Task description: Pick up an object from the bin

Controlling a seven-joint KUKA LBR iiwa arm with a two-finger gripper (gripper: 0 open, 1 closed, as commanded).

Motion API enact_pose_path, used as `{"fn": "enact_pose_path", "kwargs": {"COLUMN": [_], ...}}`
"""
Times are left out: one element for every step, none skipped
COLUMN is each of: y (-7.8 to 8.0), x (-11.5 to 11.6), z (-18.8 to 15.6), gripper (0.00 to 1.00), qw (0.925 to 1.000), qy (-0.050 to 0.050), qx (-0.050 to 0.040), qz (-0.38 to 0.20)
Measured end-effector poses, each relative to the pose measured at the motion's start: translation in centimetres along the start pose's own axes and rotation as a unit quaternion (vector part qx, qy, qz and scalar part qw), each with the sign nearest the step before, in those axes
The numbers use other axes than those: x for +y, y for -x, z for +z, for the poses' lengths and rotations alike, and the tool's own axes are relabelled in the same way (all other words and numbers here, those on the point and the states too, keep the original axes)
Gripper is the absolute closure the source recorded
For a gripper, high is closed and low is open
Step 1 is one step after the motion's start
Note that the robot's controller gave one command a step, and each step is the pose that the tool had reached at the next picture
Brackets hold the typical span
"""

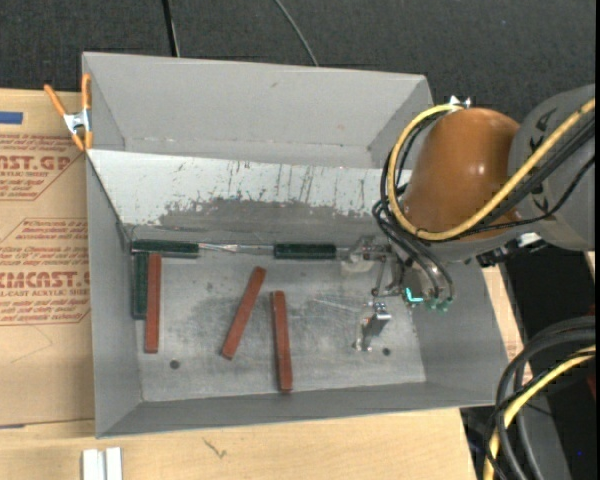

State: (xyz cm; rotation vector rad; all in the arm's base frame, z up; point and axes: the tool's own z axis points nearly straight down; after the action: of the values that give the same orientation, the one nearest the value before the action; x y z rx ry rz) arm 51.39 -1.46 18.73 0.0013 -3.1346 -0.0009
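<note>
1. Starting at the near wall of the grey metal bin (280,408), the floor just behind it was bare except for a small dark speck (175,365) toward the left and the near end of the middle reddish-brown bar.
2. On the floor lay three flat reddish-brown bars, none touching another. The middle reddish-brown bar (281,340) ran lengthwise from near to far. The tilted reddish-brown bar (243,312) lay just to its left, leaning over at its far end. The left reddish-brown bar (152,303) lay well apart from both, just beside a dark green bar (138,288) that ran along the left wall.
3. The gripper (370,336) hung low over bare floor in the right part of the bin. The middle reddish-brown bar was the nearest thing on its left, though clearly apart from it. Nothing showed in its grasp, and how wide it stood I could not tell.
4. At the foot of the far wall were two more green bars, the back-left green bar (165,250) and the back-centre green bar (304,251), joined by what looked like a thin silvery rod (235,248).
5. As I judged it, the reddish bars were stiff, light and smooth-sided.
   - One would be best taken across its narrow width near mid-length, so that it lifts level and does not swing.
   - Because they lay flat, the gripper would have to come right down to the floor.
   - The middle one had clear floor on both sides, while the left one was crowded by its green neighbour.
</note>
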Motion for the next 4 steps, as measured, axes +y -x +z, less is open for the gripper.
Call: {"fn": "enact_pose_path", "kwargs": {"y": [0.2, 1.6, 1.5, 3.0], "x": [0.0, 5.3, 12.0, 12.9], "z": [-0.4, 5.3, 5.1, 5.1], "gripper": [0.00, 0.00, 0.00, 0.00], "qw": [1.0000, 0.9987, 0.9960, 0.9824], "qy": [0.000, -0.001, 0.001, -0.001], "qx": [-0.0039, -0.0060, -0.0042, -0.0042], "qz": [0.000, -0.051, -0.090, -0.187]}}
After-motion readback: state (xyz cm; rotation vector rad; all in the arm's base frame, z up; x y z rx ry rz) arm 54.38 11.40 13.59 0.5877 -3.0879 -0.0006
